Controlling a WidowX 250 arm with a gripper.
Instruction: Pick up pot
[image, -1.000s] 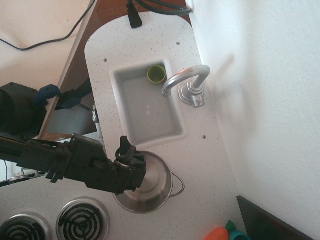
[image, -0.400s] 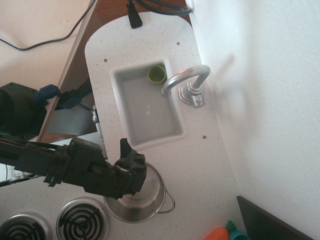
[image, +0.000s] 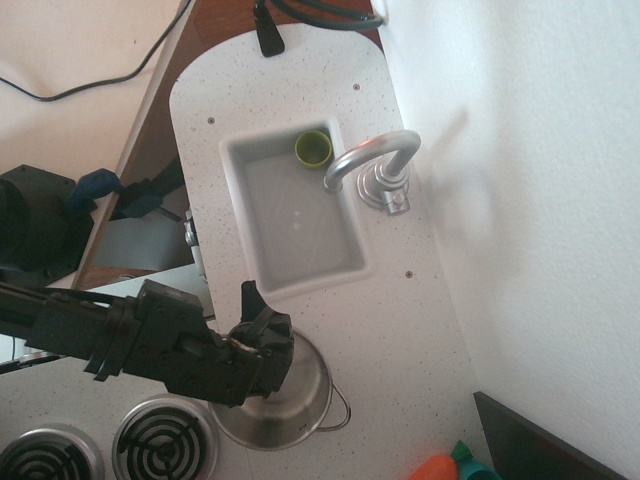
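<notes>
The black arm (image: 110, 335) reaches in from the left edge of the table, lying nearly level across the lower left part of the view. Its pincer (image: 262, 338) sits at the arm's right end, one finger (image: 250, 298) pointing up; the fingers look drawn together, though dark shapes blur the gap.
</notes>
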